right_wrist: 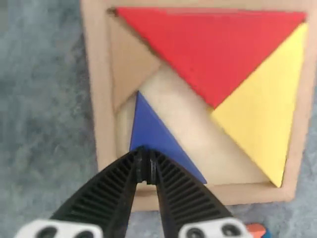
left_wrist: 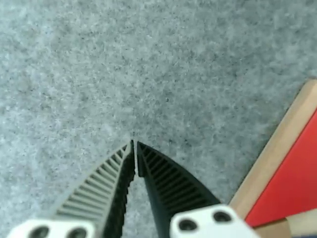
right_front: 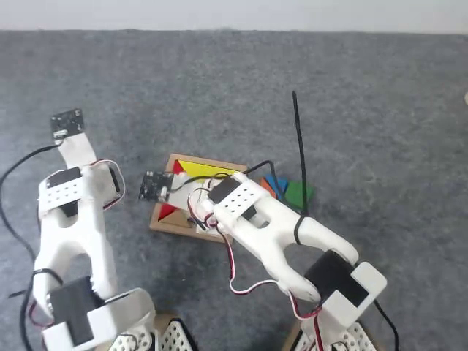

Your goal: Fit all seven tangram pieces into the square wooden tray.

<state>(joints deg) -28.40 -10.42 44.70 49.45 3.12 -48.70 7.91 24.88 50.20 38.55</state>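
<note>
The square wooden tray [right_wrist: 94, 99] holds a large red triangle [right_wrist: 208, 49] and a large yellow triangle [right_wrist: 257, 119]. A small blue triangle [right_wrist: 153, 131] lies in the bare part of the tray near one rim. My right gripper [right_wrist: 145, 161] is shut on its near edge. In the high view the right arm [right_front: 241, 205] hangs over the tray [right_front: 164, 221], hiding most of it. My left gripper [left_wrist: 133, 145] is shut and holds nothing. It hovers over grey carpet just beside the tray's rim [left_wrist: 277, 148], where the red piece [left_wrist: 292, 183] shows.
Loose orange [right_front: 269, 189], blue [right_front: 277, 182] and green [right_front: 298, 192] pieces lie on the carpet right of the tray. A thin black cable sticks up from my right arm. Open grey carpet spreads all around.
</note>
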